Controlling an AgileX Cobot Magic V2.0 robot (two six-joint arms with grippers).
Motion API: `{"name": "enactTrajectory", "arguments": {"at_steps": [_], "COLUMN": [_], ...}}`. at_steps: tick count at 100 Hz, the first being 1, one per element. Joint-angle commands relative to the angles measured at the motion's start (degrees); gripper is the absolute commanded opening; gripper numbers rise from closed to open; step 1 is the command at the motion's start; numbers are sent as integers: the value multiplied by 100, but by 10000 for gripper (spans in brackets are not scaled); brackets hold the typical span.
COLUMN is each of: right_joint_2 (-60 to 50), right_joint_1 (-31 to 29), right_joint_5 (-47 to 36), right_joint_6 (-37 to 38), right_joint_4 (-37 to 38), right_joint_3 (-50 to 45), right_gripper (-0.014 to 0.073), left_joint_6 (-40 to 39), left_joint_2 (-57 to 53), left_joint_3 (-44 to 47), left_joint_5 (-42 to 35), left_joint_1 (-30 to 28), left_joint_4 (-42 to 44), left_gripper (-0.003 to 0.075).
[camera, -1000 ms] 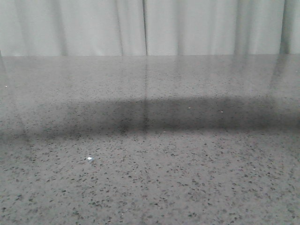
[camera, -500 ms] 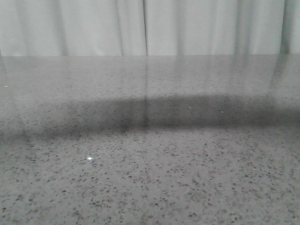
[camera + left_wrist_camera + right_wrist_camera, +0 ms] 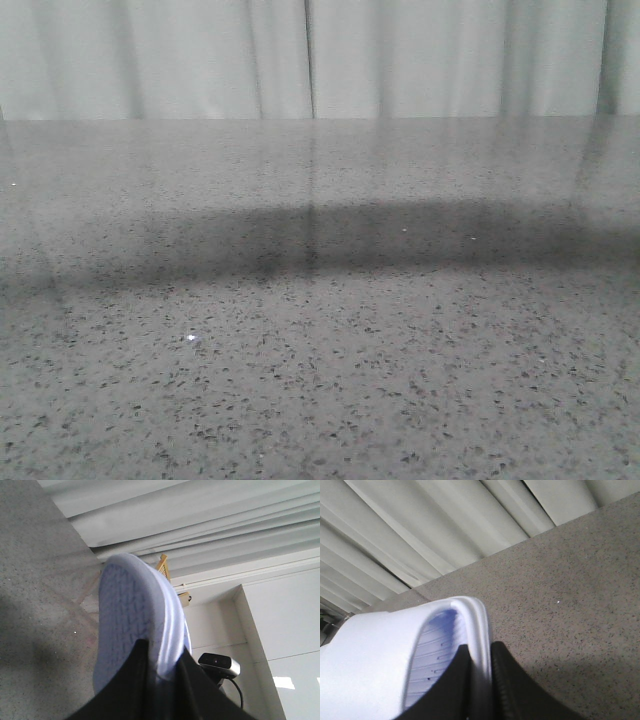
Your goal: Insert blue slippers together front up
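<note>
One blue slipper (image 3: 135, 625) is held in the left claw (image 3: 162, 667), pinched by its edge, with the patterned sole seen and the long way of the shoe pointing away from the claw. The other blue slipper (image 3: 395, 660) is gripped in the right claw (image 3: 480, 672) by its side wall, with the ribbed inside seen and its long way also pointing away from the claw. Both are held up off the grey counter (image 3: 320, 380), out of the front view. It cannot be told which arm is nearer the meeting place. Against the front view of a second ago, almost nothing is changed; only the dark shadow band looks slightly shifted.
</note>
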State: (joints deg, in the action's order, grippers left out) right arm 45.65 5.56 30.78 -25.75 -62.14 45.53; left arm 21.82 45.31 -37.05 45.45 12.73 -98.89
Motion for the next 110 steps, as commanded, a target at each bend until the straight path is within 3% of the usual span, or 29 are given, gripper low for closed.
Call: {"name": "enactTrajectory", "arguments": {"at_steps": [1,13,27,64,110], "right_joint_2": [-24,-24,-24,-310,-407], "right_joint_1": [65,65,65,65,65], "right_joint_5": [-201,-437,-899,-2243,-2312], "right_joint_6": [-88,-88,-88,-103,-103], "right_joint_4": [-45,194,406,797,999], "right_joint_3": [211,211,211,211,211], "right_gripper": [143,311,398,398,398], "left_joint_6": [-117,-117,-117,-117,-107], "left_joint_2": [-18,5,135,680,1722], "left_joint_3": [-182,-182,-170,-117,-117], "left_joint_5": [416,239,208,-80,-341], "left_joint_1": [112,112,112,112,112], "left_joint_4": [-313,-203,-91,422,985], "left_gripper": [16,16,16,16,16]}}
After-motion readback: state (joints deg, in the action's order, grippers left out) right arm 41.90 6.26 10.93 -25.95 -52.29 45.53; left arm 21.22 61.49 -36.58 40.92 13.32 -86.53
